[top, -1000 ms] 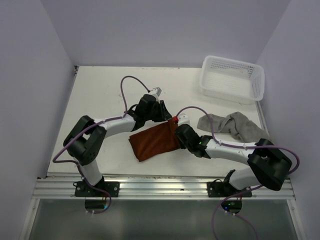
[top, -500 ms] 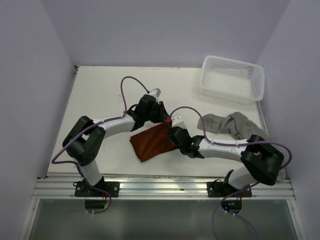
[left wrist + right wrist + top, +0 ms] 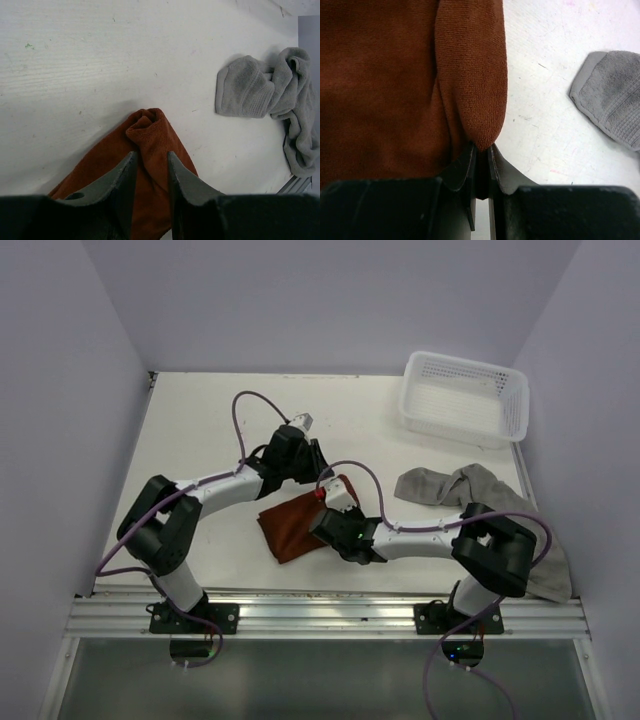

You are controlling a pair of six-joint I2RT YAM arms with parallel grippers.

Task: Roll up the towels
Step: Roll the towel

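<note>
I see the right gripper (image 3: 481, 148) pinched shut on the rust-brown towel's (image 3: 385, 80) folded edge. The left gripper (image 3: 151, 156) clamps the towel's far ridge. The grey towel (image 3: 250, 90) lies to the right.

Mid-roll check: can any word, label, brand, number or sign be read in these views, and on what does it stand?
None: no view shows readable text.
Brown towel: no tag or print in view.
Grey towel: no tag or print in view.
Basket: plain white mesh, no marking.
Left arm and right arm: no lettering legible.
Table: only scuffs.
</note>
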